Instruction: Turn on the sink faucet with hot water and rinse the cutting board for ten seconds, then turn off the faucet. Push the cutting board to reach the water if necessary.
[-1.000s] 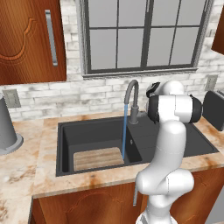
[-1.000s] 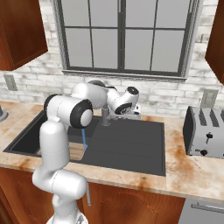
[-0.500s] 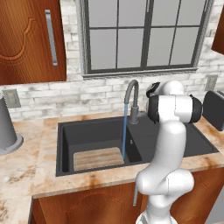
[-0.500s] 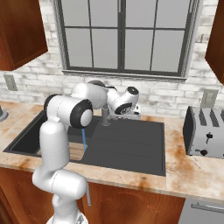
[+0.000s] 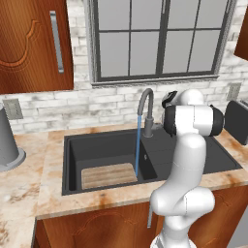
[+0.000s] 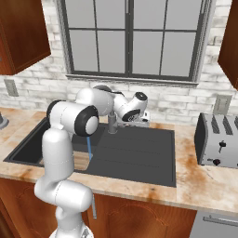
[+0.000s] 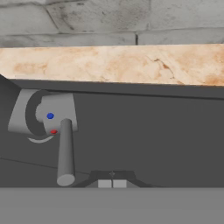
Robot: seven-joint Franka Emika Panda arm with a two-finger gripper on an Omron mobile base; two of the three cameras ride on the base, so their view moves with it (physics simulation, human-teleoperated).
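The sink faucet stands behind the black sink, and a thin blue stream of water runs from its spout into the basin. It comes down at the right edge of the cutting board, which lies flat on the basin floor. In the hand view the faucet's base and its lever sit left of my gripper, which is shut on nothing, a little right of the lever's tip. The right base view shows my hand just right of the faucet base, over the drainboard.
A toaster stands on the beige counter right of the sink. At the far left of the counter is a grey cylinder. The brick backsplash and window rise right behind the faucet.
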